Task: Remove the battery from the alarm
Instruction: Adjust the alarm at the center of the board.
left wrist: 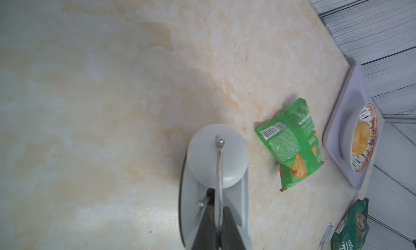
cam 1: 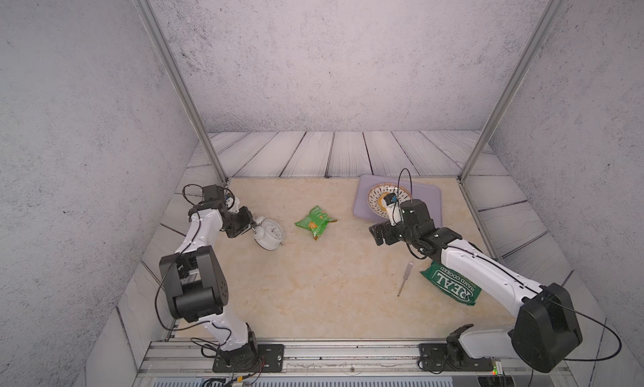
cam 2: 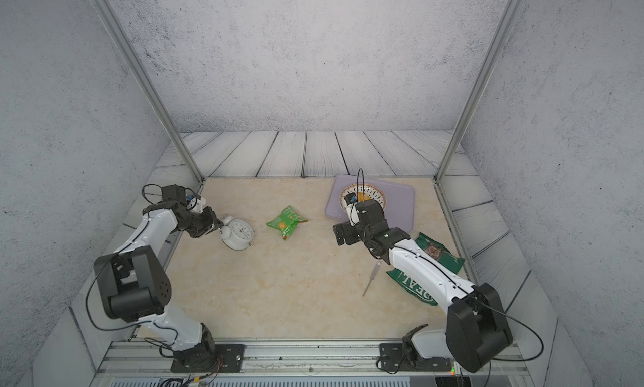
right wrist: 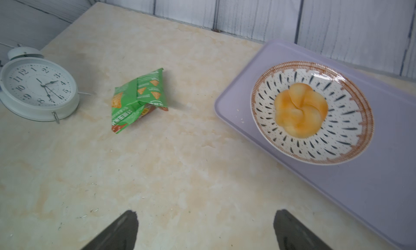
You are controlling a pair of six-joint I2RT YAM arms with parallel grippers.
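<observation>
Evidently pinches the wire handle [left wrist: 218, 170] of the alarm [cam 1: 269, 233] in the closed left gripper [left wrist: 218, 201], likely to tip the dial-up clock and bare the back hiding the unseen battery; holds the right gripper [right wrist: 206, 212] wide, empty.

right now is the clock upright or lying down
Lying down: the clock has its dial facing up, and its legs stick out sideways instead of standing on the table.

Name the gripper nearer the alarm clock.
Left. The left gripper is shut on the alarm clock by its handle; the right gripper hangs open far off, beside the tray.
</observation>
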